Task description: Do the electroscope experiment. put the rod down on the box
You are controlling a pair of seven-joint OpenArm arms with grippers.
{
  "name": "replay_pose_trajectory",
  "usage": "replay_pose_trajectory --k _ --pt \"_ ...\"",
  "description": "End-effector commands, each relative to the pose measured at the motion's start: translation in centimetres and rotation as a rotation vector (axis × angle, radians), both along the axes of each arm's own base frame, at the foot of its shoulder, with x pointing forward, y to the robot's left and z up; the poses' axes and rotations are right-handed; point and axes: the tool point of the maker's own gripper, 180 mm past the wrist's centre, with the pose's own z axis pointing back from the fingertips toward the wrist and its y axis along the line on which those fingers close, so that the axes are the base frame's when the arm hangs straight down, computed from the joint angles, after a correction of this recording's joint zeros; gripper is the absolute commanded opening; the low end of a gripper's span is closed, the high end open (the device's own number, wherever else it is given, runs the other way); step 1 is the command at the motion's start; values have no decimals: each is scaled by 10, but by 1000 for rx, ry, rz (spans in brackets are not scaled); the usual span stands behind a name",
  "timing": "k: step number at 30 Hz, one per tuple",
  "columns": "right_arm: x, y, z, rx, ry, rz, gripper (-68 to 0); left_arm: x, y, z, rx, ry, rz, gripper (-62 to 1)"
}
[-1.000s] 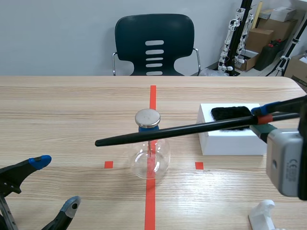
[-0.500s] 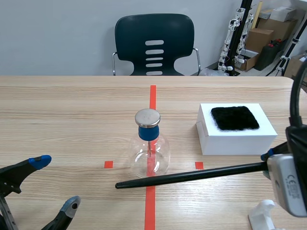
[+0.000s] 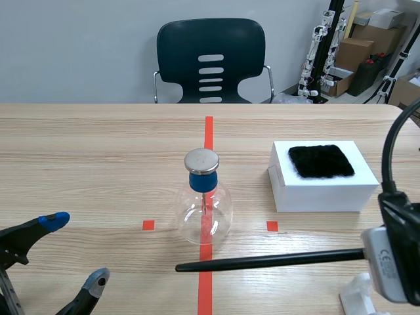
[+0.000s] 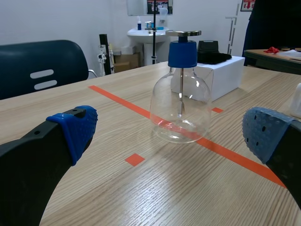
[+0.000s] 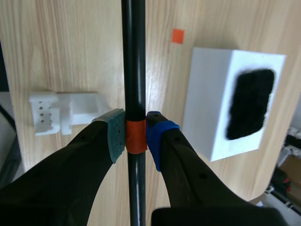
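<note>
Clamping the long black rod point(image 3: 269, 260) low in the frame, the right arm's fingers point(image 5: 114, 135) are lowering it toward the table, away from the white rectangular box point(image 3: 321, 197); the left arm's fingers point(image 4: 75, 129) stand open.

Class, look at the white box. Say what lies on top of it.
A black furry cloth lies on the box, covering the middle of its top; the surface beneath it is hidden. The rod is not there: the right claw holds it.
</note>
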Motion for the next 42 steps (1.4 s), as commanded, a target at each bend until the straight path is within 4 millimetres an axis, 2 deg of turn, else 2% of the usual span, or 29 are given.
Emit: replay_pose_trajectory --k 1,5,10,20,33,42 --pt "7 -3 -3 -6 -13 -24 -664 0 0 4 -19 -17 6 14" --pt "14 -10 -20 -38 -8 -86 -664 0 0 4 -19 -17 6 14" --pt "23 -3 -27 -43 -44 -105 -664 0 0 4 -19 -17 6 14" --pt "2 19 -51 -94 -18 -15 -664 0 0 4 -19 -17 6 14" --pt "-4 15 -83 -106 45 -26 -664 0 0 4 -19 -17 6 14" --pt "-6 23 -94 -74 76 4 -664 0 0 4 -19 -17 5 14"
